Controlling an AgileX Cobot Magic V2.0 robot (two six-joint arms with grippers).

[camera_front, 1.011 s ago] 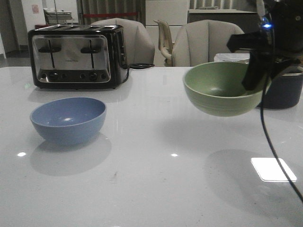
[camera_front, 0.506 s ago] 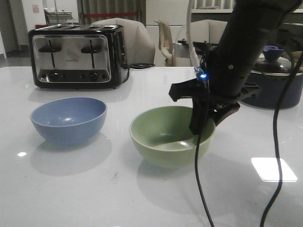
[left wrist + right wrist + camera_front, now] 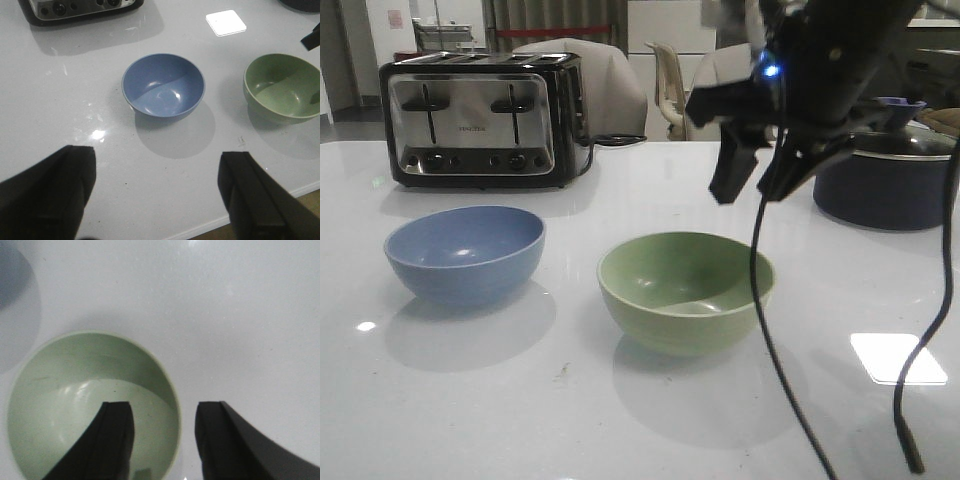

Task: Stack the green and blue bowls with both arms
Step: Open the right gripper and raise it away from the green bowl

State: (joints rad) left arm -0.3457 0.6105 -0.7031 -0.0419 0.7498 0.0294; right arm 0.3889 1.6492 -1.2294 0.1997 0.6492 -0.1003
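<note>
A toaster (image 3: 485,118) and dark lidded pot (image 3: 885,175) stand on the table (image 3: 620,420).

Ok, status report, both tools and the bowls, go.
Right tool open, empty, above green bowl. Left tool open, short of blue bowl. Bowls apart on table, unstacked. Nothing between them.

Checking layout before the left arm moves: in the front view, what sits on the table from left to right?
Toaster → blue bowl → green bowl → dark lidded pot, with the right gripper hanging above the green bowl.
</note>
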